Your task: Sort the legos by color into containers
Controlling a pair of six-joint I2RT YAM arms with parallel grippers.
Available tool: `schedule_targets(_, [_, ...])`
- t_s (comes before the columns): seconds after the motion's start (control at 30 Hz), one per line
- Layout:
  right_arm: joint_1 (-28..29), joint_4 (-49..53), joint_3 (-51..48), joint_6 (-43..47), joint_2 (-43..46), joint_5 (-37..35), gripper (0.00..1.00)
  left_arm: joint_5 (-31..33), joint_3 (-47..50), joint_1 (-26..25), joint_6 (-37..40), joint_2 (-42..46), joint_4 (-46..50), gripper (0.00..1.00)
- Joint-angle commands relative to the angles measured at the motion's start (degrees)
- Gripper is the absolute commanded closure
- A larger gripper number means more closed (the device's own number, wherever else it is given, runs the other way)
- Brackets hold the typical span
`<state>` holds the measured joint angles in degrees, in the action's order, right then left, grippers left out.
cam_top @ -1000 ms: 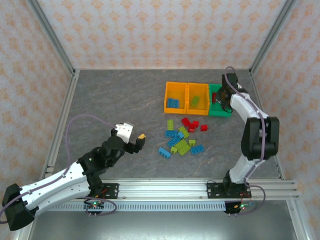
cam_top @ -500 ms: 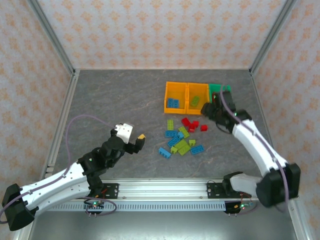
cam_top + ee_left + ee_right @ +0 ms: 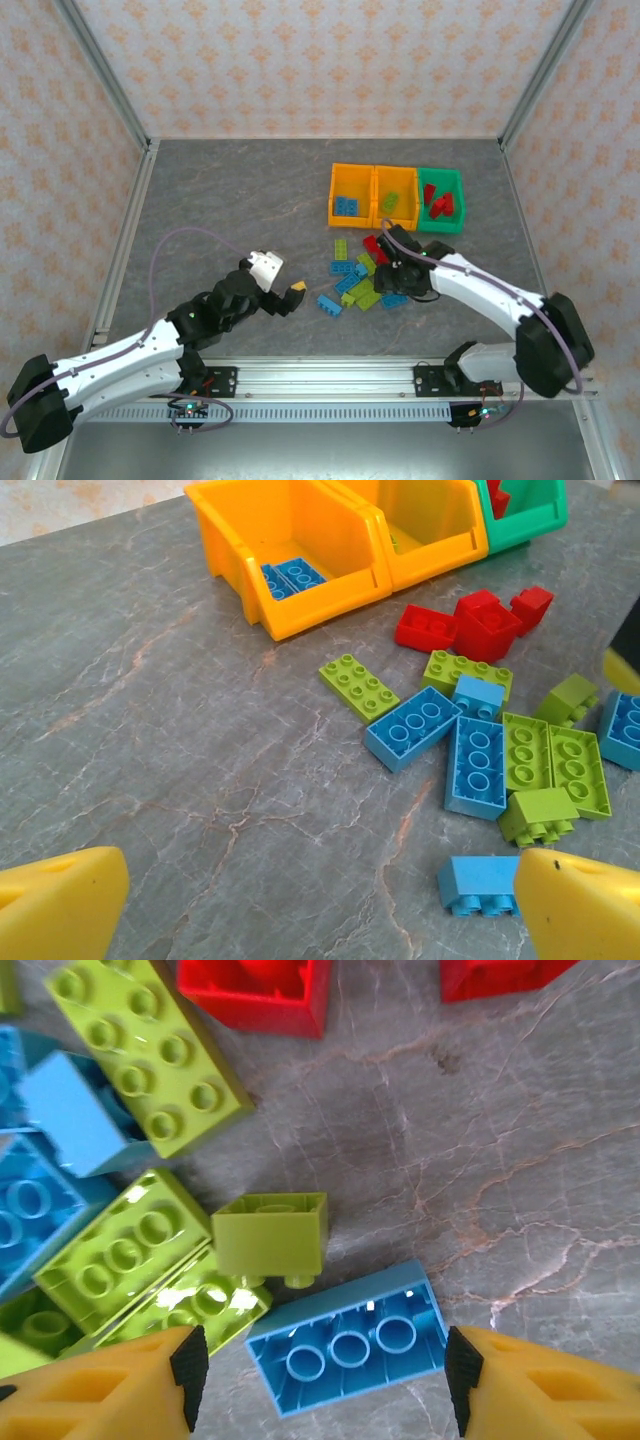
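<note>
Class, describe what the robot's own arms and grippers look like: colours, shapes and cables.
The left arm and right arm have white shells with black joints. A thin lilac cable loops along each. The left gripper and right gripper each have two blocky yellow fingers.

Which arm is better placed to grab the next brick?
Right. The right gripper hangs open over the loose pile of blue, green and red plastic bricks, straddling a blue studded brick; the left gripper, also open, sits short of it.

Wide-spread left hand (image 3: 320, 912), half-spread right hand (image 3: 322, 1388), only the right low.
</note>
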<state>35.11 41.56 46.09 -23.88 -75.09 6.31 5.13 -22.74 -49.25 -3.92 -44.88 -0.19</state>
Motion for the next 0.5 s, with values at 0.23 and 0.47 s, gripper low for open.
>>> schedule_targets(0.23, [0.31,-7.82,3.78,2.43,-11.08,0.38,0.45,0.41,-0.3,-0.24,1.95,0.06,-0.83,0.0])
schedule_targets(0.47, [0.31,-7.2,3.13,0.42,-9.92,-1.54,0.75,0.44,-0.38,-0.29,1.73,0.58,-0.39,0.0])
